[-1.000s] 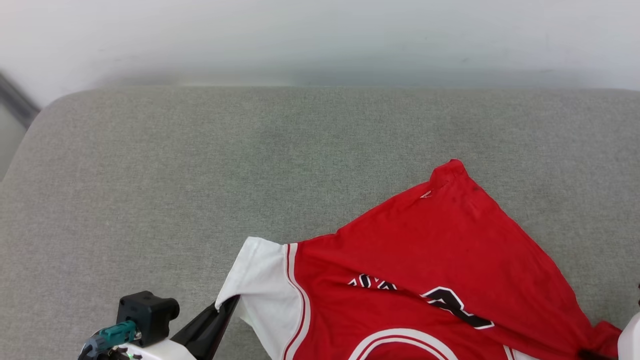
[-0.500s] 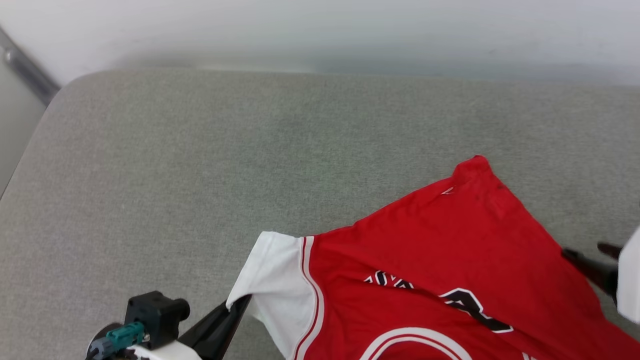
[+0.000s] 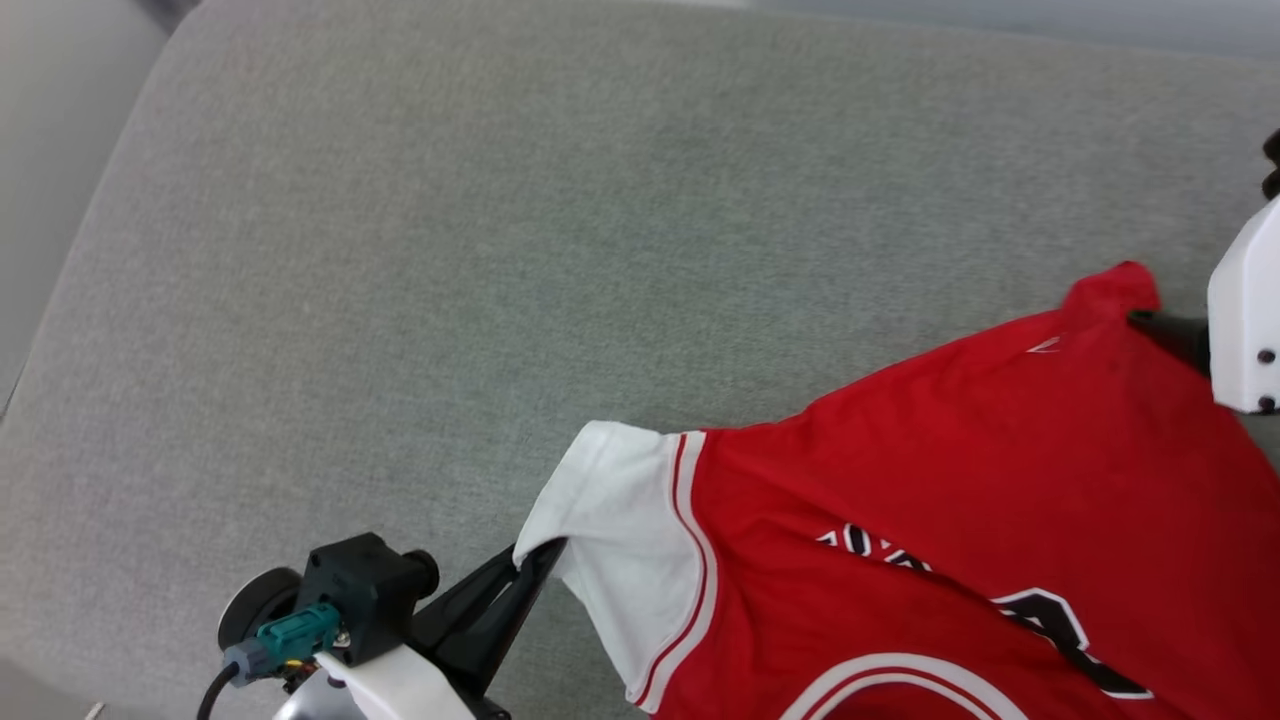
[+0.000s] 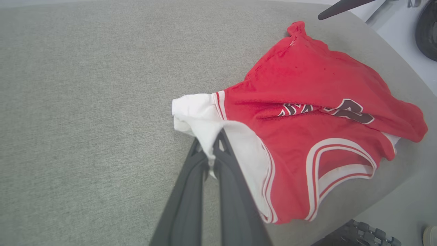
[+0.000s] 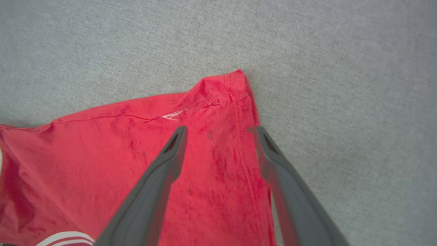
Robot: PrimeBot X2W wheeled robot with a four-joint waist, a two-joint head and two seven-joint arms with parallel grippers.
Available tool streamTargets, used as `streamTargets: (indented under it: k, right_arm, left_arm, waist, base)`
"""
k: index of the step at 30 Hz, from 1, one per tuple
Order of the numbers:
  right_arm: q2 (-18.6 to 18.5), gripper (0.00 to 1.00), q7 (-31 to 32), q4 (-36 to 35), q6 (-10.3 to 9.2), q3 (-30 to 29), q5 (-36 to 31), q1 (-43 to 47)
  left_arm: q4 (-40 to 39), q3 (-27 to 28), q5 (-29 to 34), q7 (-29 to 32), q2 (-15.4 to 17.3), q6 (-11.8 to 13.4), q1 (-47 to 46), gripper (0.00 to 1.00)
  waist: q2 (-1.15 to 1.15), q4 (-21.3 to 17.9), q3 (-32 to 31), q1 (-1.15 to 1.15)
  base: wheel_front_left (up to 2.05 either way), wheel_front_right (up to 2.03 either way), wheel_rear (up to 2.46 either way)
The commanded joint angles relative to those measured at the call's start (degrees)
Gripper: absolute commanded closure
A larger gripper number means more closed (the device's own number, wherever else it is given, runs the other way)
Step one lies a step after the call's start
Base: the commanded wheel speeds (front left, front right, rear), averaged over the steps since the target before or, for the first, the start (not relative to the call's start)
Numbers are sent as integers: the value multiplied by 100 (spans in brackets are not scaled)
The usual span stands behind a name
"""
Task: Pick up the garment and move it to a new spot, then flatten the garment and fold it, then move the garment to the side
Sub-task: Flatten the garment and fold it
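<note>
"Red garment (image 3: pixel 950 480), head view first: where did it lie?"

"On the grey cushion (image 3: pixel 400 250), toward its right side, well clear of the left and far edges. The white sleeve (image 3: pixel 620 520) pointed at the left gripper (image 3: pixel 540 553), whose tips were closed on the sleeve's edge. The red corner (image 3: pixel 1115 290) at the other end met the right gripper (image 3: pixel 1148 322), of which I saw one dark finger."

"And the left wrist view?"

"The left gripper (image 4: pixel 209 145) was pinched tight on the sleeve (image 4: pixel 194 106), with white cloth bunched between the tips. From there the garment (image 4: pixel 307 89) stretched away to the far corner (image 4: pixel 296 29), near the rounded edge of the cushion (image 4: pixel 85 102)."

"The right wrist view?"

"The right gripper (image 5: pixel 219 131) was spread wide and held nothing. Its fingers straddled the strip just behind the corner (image 5: pixel 232 82), one over red cloth, the other along the hem. Whether the tips touched the garment (image 5: pixel 102 164), I couldn't tell."

"So what did the next move turn on?"

"I judged that the long line ran from sleeve to corner, with one arm at each end. The right arm was the nearer to the corner, which lay straight ahead of its tips. It would need to close there before the two could stretch the cloth flat."
</note>
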Motion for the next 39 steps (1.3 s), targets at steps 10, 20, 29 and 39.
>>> streamTargets:
  k: [10,20,29,39]
  right_arm:
    - [-330,0,171,884,-2,279,-411,-613]
    - [-597,66,296,1289,-2,704,-471,-156]
    - [-601,100,-111,1442,-2,496,-463,-202]
    - [-481,100,-1300,1622,-2,623,-175,-481]
  left_arm:
    - [-17,-184,130,-58,-265,-150,-435,100]
    - [146,-233,119,-167,-390,-197,-523,100]
    - [264,-179,107,-222,-358,-161,-536,100]
    - [236,188,53,-305,-73,6,-387,100]
  waist:
    - [0,565,671,-1]
    - [0,775,853,-1]
    - [0,728,579,-1]
    - [0,172,-338,-1]
  base:
    - [0,0,0]
    - [0,0,0]
    - [0,0,0]
    - [0,0,0]
